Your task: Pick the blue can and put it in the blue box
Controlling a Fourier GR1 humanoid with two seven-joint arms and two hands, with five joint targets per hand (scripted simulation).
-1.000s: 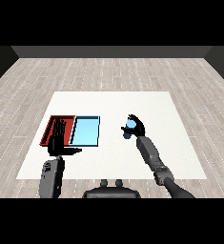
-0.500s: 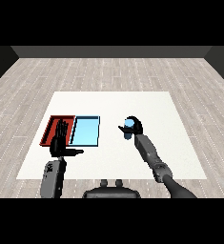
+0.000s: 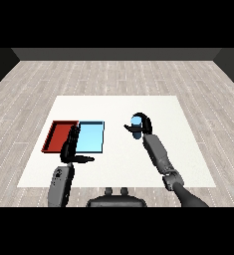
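The blue can (image 3: pixel 135 121) is upright, right of the trays, and my right hand (image 3: pixel 142 127) is curled round it with the thumb across its front. The can's light blue top and upper side show, and its lower part below the thumb. The light blue tray (image 3: pixel 90 137) lies on the white table (image 3: pixel 118 107) to the left of the can, with nothing in it. My left hand (image 3: pixel 71 144) hovers with straight fingers over the near edge where the two trays meet, holding nothing.
The red tray (image 3: pixel 59 136) lies against the left side of the blue tray. Bare white table spans the gap between the blue tray and the can, and lies behind and right of the can.
My right hand with the can has shifted slightly forward. The left hand has moved a little right along the trays' near edge.
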